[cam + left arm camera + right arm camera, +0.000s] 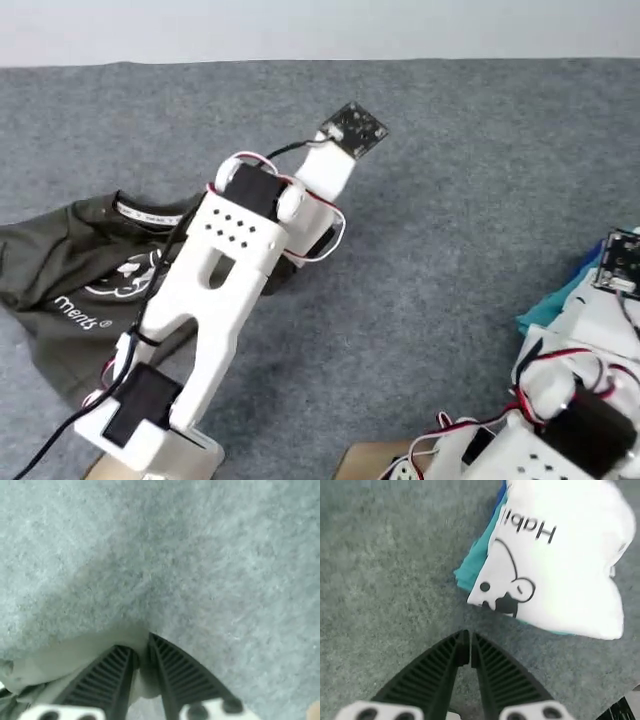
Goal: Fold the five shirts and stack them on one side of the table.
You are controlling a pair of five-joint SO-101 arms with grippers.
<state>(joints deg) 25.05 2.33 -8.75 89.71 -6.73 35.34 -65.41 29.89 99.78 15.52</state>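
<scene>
A dark olive shirt with white print lies crumpled at the table's left, partly under my left arm. One edge of it is drawn out toward the table's middle. My left gripper is shut on a fold of that cloth, low over the grey felt; in the high view it sits beneath the arm's wrist. A folded white shirt with black print tops a stack on a teal shirt and a blue one. My right gripper is shut and empty, just short of the stack.
Grey felt covers the table, with open room across the middle and back. The stack's teal edge shows at the far right beside the right arm. Arm bases stand at the front edge.
</scene>
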